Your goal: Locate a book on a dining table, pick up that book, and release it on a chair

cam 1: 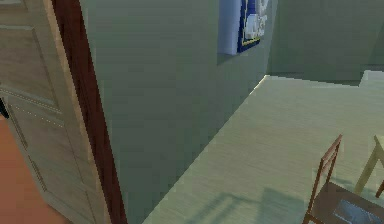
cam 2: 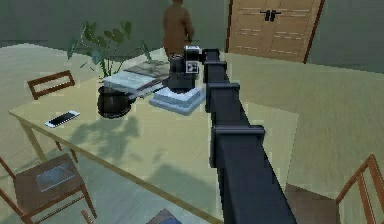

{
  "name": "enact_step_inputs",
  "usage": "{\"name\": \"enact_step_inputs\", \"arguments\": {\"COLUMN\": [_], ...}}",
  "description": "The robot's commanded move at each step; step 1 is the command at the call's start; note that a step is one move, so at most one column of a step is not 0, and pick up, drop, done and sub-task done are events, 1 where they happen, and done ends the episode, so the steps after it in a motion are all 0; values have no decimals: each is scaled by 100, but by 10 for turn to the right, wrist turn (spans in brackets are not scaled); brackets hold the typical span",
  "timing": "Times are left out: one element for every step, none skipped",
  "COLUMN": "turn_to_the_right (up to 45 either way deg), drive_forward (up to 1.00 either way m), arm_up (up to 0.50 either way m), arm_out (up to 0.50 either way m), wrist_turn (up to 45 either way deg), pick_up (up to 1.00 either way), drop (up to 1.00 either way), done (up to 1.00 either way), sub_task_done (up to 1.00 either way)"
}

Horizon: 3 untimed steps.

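**Claw at the pale blue book on the tabletop**

In the arm side view the dark arm point(cam 2: 235, 130) reaches across the pale tabletop point(cam 2: 150, 150). At its far end the claw point(cam 2: 181, 76) is at one flat, pale blue book point(cam 2: 178, 99), which lies on the tabletop near its far edge. I cannot tell whether the claw's fingers are apart or together, whether the claw holds anything, or whether it touches the book.

Four other things share the tabletop, toward the view's left:
- one spread of grey papers point(cam 2: 140, 70)
- one leafy plant point(cam 2: 105, 42)
- one dark round pot point(cam 2: 115, 102)
- one phone point(cam 2: 63, 119)

Four seats stand around it: a far-left chair point(cam 2: 50, 84), a near-left chair point(cam 2: 45, 185), a near-middle chair and a near-right chair point(cam 2: 362, 195). Beyond it are one person in brown and one double door point(cam 2: 275, 28).

The forward view shows one panelled door point(cam 1: 40, 110) and one blue picture point(cam 1: 250, 25) on a grey-green wall. At the lower right are one brown chair point(cam 1: 328, 185) and part of the pale table point(cam 1: 375, 160).
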Motion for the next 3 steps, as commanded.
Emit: {"name": "enact_step_inputs", "arguments": {"turn_to_the_right": [0, 0, 0], "drive_forward": [0, 0, 0], "arm_up": [0, 0, 0], "arm_out": [0, 0, -40], "wrist_turn": [-450, -390, 0], "pick_up": [0, 0, 0], "drop": [0, 0, 0], "done": [0, 0, 0], "sub_task_done": [0, 0, 0]}}
